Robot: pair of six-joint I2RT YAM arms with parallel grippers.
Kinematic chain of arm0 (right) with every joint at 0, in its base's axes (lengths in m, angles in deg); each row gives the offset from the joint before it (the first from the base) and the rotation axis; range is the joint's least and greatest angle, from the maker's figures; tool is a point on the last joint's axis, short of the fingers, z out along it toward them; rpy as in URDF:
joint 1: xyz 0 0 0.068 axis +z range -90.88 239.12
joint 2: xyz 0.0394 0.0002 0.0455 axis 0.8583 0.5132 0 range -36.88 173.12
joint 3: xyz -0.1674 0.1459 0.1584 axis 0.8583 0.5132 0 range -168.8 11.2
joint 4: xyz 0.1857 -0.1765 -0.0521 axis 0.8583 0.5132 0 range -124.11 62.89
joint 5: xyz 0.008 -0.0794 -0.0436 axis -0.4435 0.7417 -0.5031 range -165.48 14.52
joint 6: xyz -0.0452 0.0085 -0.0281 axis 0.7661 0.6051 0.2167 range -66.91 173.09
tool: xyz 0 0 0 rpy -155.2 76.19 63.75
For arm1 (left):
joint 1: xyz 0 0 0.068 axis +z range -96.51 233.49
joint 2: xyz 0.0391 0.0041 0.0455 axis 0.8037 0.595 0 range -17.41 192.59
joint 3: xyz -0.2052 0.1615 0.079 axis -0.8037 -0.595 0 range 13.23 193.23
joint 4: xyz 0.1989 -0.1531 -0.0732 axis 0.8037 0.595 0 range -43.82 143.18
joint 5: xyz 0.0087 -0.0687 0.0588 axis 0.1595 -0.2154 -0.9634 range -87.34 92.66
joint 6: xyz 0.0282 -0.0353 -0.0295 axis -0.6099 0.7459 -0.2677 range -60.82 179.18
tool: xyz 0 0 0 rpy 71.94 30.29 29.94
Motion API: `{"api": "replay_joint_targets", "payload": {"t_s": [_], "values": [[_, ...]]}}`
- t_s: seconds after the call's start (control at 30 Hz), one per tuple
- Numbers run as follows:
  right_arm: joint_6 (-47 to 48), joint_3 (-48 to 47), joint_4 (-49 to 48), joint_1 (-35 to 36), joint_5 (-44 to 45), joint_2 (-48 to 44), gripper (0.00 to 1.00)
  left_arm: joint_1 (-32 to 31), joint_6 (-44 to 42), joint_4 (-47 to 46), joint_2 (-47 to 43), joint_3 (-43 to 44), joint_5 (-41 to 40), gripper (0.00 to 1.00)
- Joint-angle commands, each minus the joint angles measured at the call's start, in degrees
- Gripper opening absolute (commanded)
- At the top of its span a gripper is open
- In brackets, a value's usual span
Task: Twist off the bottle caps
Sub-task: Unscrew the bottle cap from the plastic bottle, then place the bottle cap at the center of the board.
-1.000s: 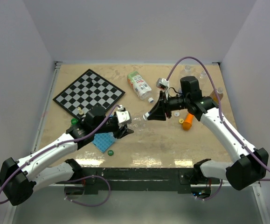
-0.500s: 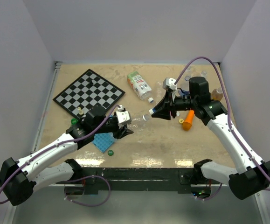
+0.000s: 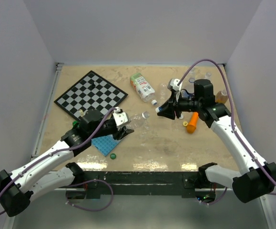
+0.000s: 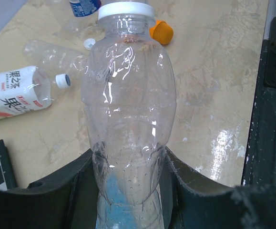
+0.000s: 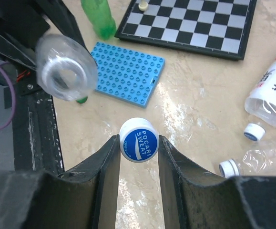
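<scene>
Beige tabletop [image 3: 176,143]; two pincers [image 4: 129,164] [image 5: 138,143], one gripped bottle [image 4: 128,95], one gripped cap [image 5: 138,139]

A robotics lab cell: plain white walls [image 3: 128,28] box in a marble-look table [image 3: 161,143], with left arm [image 3: 47,160] and right arm [image 3: 238,138] bolted at its edge.

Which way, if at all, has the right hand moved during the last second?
Yes: the right hand, gripping the blue cap, drew back to the right, farther from the chessboard.
</scene>
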Motion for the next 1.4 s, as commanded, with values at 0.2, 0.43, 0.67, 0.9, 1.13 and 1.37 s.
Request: {"api": "replay_joint_targets", "payload": {"t_s": [0.2, 0.43, 0.67, 0.9, 1.13, 1.37], "values": [[1.2, 0.1, -4.6, 1.0, 13.7, 10.0, 0.08, 0.7, -0.1, -4.3, -6.8, -1.5, -6.9, 0.01], [4.3, -4.9, -3.9, 7.8, 22.0, 22.1, 0.09, 1.0, -0.3, -4.4, -7.3, -1.5, -8.2, 0.01], [5.3, -12.3, 0.7, 10.9, 20.6, 33.1, 0.1, 1.0, -0.4, -4.3, -7.6, -1.5, -8.6, 0.01], [5.2, -17.3, 2.0, 13.4, 19.9, 40.0, 0.11, 1.1, -0.5, -4.4, -7.7, -1.6, -8.5, 0.01], [4.7, -21.4, 2.7, 15.2, 19.6, 45.5, 0.14, 1.1, -0.4, -4.3, -7.5, -1.6, -8.5, 0.02], [4.3, -24.0, 3.2, 16.1, 19.1, 49.8, 0.17, 1.2, -0.5, -4.3, -7.4, -1.6, -8.6, 0.02]]}}
